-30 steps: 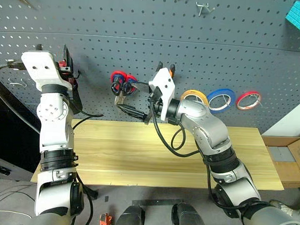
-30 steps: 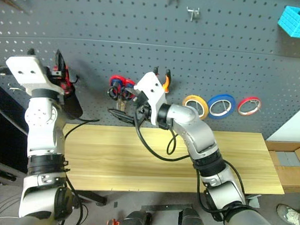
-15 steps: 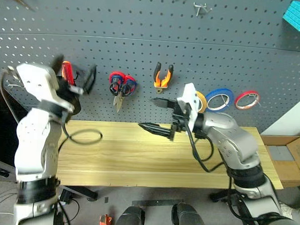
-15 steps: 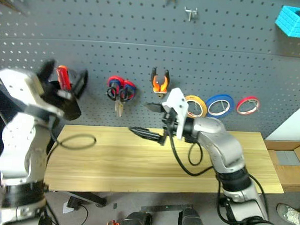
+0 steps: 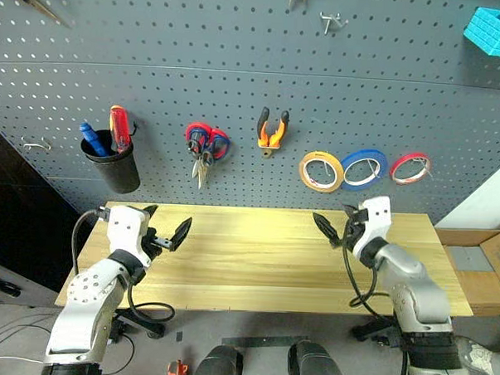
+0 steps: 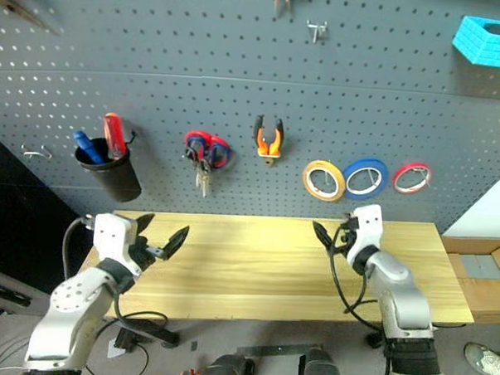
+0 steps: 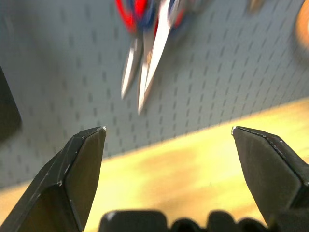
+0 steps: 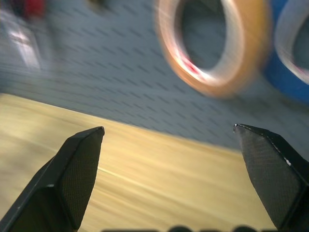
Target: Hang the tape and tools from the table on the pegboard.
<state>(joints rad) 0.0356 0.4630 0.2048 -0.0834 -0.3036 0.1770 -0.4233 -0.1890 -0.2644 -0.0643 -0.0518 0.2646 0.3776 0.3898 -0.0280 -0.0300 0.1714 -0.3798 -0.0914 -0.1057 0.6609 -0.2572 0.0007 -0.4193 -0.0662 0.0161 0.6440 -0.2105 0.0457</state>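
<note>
**All task items on pegboard, both grippers empty**

Landmark: pegboard (image 5: 239, 62). Hung on it – yellow-tan tape (image 5: 320, 171), beside the blue tape ring (image 5: 364, 168); pliers (image 5: 271, 130) near centre; red-handled screwdriver (image 5: 118, 129) in the black cup (image 5: 118, 168). Scissors (image 5: 203, 148) hang between cup and pliers – black pair not separable. Below it, over the table (image 5: 255, 262): left gripper (image 5: 166, 226) and right gripper (image 5: 335, 224), jaws spread wide, nothing held.

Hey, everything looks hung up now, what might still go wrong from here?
The pliers hang by their handles on the pegboard; a nudge might drop them onto the table. The yellow-tan tape sits close above the open right gripper, so raising that arm could knock it off. The left gripper, also open, hovers over the table edge.
</note>
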